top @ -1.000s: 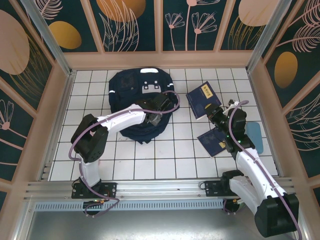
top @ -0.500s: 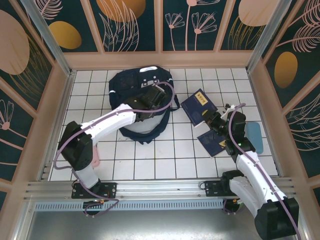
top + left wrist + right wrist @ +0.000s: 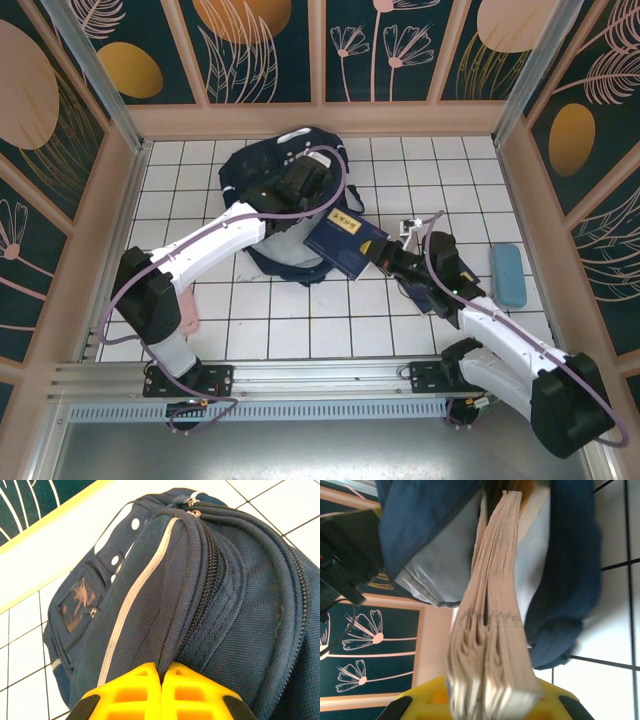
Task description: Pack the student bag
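While the right gripper (image 3: 393,262) pinches: navy book (image 3: 345,243), its long axis running straight ahead of the jaws.
Where the student bag (image 3: 262,165) lies: open mouth at the book's far end.
State of left gripper (image 3: 161,672): pressed together on the bag's rim fabric.

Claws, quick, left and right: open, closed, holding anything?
Left claw: closed, pinching the large dark navy fabric backpack.
Right claw: closed on the flat navy book with yellow lettering.
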`<action>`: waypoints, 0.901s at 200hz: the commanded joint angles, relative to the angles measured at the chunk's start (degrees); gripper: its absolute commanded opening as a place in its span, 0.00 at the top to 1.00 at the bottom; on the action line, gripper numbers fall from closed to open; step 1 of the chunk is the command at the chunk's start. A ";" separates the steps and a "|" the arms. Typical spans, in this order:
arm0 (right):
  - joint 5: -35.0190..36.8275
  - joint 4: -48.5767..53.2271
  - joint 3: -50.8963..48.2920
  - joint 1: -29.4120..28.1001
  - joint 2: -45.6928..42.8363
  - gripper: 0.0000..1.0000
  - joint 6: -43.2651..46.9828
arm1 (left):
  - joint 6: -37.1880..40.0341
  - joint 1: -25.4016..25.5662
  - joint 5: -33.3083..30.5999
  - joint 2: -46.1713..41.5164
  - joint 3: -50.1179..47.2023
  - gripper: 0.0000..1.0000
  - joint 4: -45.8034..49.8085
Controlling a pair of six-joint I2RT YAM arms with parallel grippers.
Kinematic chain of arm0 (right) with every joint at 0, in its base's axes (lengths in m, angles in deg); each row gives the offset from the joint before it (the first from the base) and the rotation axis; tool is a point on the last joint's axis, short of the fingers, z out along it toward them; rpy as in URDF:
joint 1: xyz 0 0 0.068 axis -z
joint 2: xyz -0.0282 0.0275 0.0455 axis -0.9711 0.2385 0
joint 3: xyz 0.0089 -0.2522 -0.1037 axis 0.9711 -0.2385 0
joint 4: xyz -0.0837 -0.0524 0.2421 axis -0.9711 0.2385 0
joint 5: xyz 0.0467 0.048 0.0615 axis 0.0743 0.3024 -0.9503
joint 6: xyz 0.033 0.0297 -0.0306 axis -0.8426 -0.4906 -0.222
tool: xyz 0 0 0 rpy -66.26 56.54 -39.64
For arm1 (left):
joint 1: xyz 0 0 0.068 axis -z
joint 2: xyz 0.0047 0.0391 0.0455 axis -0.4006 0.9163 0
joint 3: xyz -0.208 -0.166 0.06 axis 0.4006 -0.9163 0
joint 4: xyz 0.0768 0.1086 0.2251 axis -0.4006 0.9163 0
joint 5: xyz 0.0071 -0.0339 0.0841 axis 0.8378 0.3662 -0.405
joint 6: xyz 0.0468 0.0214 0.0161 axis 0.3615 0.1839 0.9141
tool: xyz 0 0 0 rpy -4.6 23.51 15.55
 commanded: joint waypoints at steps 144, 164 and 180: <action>28.63 -26.12 27.54 -10.66 43.13 0.98 -7.23 | -2.43 0.26 2.22 -3.10 6.00 1.00 -8.55; 33.70 -28.37 31.44 -12.38 48.92 0.99 -6.55 | -2.97 0.26 2.05 -3.62 5.97 1.00 -8.85; 35.88 -28.51 34.88 -12.97 53.20 0.98 -7.15 | -3.16 0.20 1.78 -3.98 5.78 1.00 -9.19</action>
